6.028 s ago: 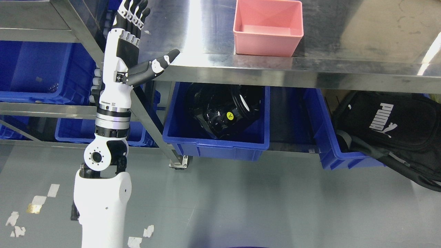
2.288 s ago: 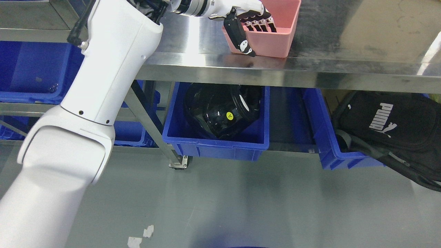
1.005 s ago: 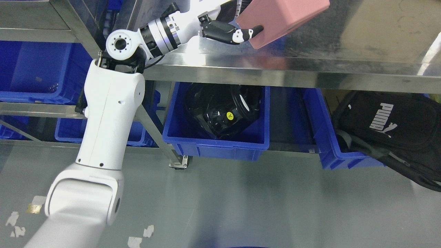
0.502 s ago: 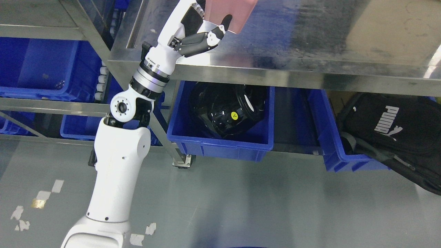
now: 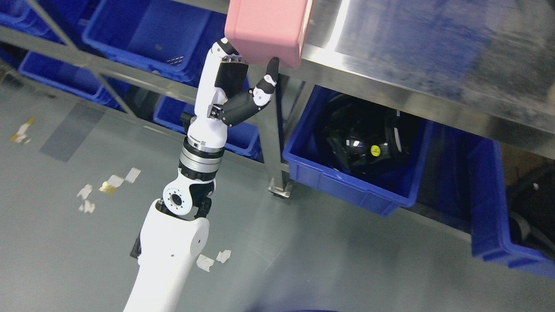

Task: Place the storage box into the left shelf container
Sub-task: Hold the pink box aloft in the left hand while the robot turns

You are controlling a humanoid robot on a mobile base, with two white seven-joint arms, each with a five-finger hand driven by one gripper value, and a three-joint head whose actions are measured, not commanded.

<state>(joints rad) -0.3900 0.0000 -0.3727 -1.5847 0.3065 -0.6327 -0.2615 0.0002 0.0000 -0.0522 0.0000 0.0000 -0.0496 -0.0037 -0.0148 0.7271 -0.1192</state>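
left hand [image 5: 236,93] holds the pink storage box [image 5: 265,30] aloft beside the steel table's corner [image 5: 321,45], thumb pressed under its base; this shallow grip risks it tipping short of the blue shelf bin [image 5: 151,30].

1. Grey floor [image 5: 303,260] spreads beneath me, scraps of tape [image 5: 108,184] at left
2. Steel table [image 5: 433,56] gleams at far right
3. Blue bins [image 5: 347,190] sit under it and on the left shelving [image 5: 99,65]
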